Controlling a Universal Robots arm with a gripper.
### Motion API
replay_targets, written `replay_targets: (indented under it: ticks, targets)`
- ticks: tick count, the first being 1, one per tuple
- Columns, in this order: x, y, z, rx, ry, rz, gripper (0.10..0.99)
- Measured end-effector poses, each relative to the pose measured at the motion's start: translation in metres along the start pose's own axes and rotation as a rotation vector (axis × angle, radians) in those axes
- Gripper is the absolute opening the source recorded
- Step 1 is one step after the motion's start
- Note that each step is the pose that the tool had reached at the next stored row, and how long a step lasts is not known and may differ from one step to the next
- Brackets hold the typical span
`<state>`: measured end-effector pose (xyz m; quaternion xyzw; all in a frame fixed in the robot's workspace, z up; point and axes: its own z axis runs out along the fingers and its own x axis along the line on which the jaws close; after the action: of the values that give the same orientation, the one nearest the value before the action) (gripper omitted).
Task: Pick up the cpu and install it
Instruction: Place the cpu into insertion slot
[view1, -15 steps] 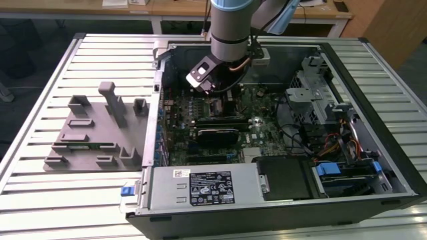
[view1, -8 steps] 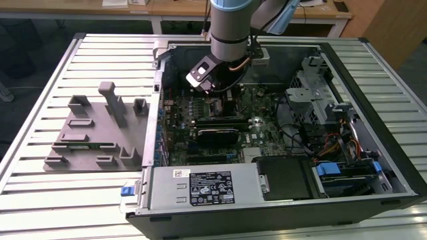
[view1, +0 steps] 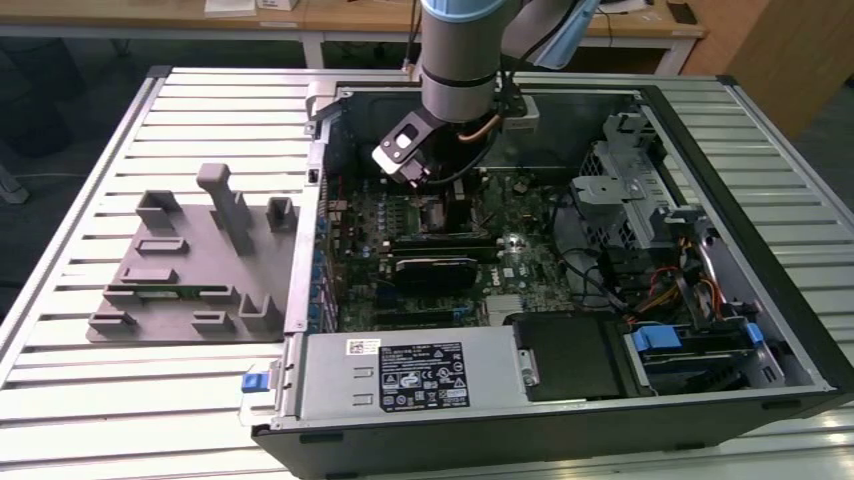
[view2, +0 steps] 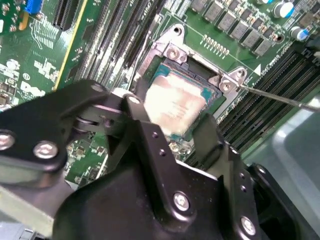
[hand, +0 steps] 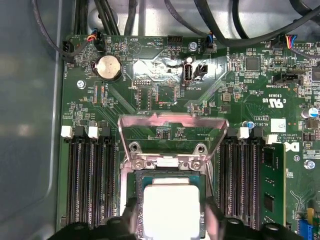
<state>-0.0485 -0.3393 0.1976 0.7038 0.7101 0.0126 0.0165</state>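
Hanging down into an open computer case (view1: 747, 380) in the exterior view, the arm (view1: 461, 60) puts its gripper (view1: 430, 188) low over the far part of the motherboard (view1: 534, 260). The case lies on a slatted metal table (view1: 80, 330), with a grey moulded fixture (view1: 187, 270) just beside it on the exterior view's left and the power supply (view1: 400, 375) along its near edge. In the second wrist view the gripper (view2: 172, 122) has its 2 black fingers (view2: 140, 120) open around opposite edges of the cpu (view2: 175, 102), which lies between them with its silvery top facing up. The chip is directly over the socket (view2: 172, 50), whose metal frame and screws show around it, but I cannot tell whether it is seated or just above the contacts. A thin lever rod (view2: 280, 97) runs out from 1 corner of the socket. In the first wrist view the cpu (hand: 171, 212) again lies between the fingertips (hand: 131, 217), inside the socket's frame (hand: 165, 162). The load plate (hand: 172, 120) is swung open and stands up from its hinge. Memory slots (hand: 90, 180) flank the socket on both sides, 1 green memory module (hand: 272, 187) stands in a slot, and a coin battery (hand: 109, 67) sits further along the board.
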Motion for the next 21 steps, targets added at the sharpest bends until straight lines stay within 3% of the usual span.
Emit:
replay_targets:
  ticks: [2,3,8,21]
  targets:
    - [0.0001,-0.0001,0.0,0.0,0.0,0.0,0.612]
    - [0.007,-0.0008,0.0002,0.0,0.0009,0.0,0.678]
    - [0.0071,-0.0029,0.0058,0.0,-0.0043,0.0,0.678]
    - [0.0071,-0.0029,0.0053,-0.001,-0.0074,0.0,0.678]
